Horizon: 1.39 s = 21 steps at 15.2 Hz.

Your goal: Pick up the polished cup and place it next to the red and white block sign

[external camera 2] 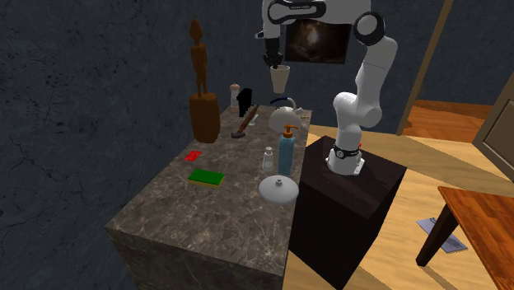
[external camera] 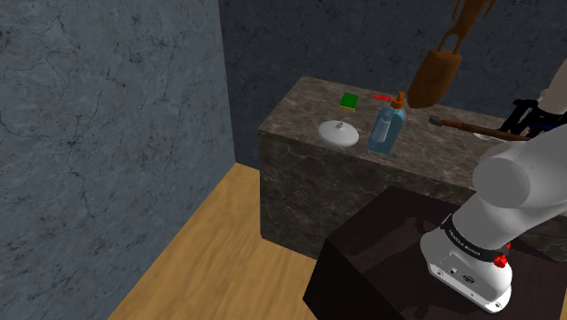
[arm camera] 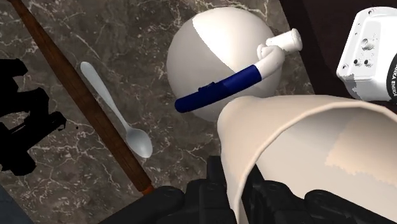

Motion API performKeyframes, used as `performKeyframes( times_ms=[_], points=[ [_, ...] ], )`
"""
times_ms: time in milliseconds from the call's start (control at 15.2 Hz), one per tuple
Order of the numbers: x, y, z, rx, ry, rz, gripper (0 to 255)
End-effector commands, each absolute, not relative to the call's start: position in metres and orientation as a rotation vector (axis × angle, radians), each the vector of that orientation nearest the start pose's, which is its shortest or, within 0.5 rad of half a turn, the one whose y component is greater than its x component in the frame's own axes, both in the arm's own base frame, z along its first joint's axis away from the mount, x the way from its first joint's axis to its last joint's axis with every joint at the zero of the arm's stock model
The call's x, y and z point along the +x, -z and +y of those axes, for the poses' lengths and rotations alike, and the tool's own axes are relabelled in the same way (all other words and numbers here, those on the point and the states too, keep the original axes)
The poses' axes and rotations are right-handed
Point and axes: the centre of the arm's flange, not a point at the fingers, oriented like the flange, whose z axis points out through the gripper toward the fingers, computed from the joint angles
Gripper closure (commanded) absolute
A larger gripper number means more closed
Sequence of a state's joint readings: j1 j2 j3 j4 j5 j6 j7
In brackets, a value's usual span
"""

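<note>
Cream cup point(arm camera: 305, 159) clasped by its wall in the black gripper point(arm camera: 232, 191). Beyond it on the marble counter point(arm camera: 140, 38): round white kettle point(arm camera: 210, 51) with a blue handle point(arm camera: 219, 89), white spoon point(arm camera: 118, 111) beside a brown wooden rod point(arm camera: 83, 95), black object point(arm camera: 22, 133) past the rod.

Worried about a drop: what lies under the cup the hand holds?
A round white kettle with a blue handle, a spoon beside it, on the marble counter. The cup itself hides part of the kettle and counter.

Premises were domestic: a stone worktop point(external camera 2: 206, 222) carried a kettle point(arm camera: 210, 51), soap dispenser point(external camera: 385, 127) and carved wooden figure point(external camera 2: 198, 58). Plank floor point(external camera: 209, 245); framed picture point(external camera 2: 317, 45) on the wall.
</note>
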<state>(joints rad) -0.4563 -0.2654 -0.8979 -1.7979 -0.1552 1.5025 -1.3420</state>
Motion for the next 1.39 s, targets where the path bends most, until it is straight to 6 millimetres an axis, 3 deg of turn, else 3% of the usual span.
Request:
performKeyframes(
  times_ms=[0,528,594,1320],
  points=[
    [0.020,-0.593,-0.506,-3.007,0.030,-0.030,255],
    [-0.075,-0.593,-0.554,-3.007,0.030,-0.030,255],
    [-0.094,-0.593,-0.564,-3.007,0.030,-0.030,255],
    [-0.094,-0.535,-0.564,-3.007,0.030,-0.030,255]
  ],
)
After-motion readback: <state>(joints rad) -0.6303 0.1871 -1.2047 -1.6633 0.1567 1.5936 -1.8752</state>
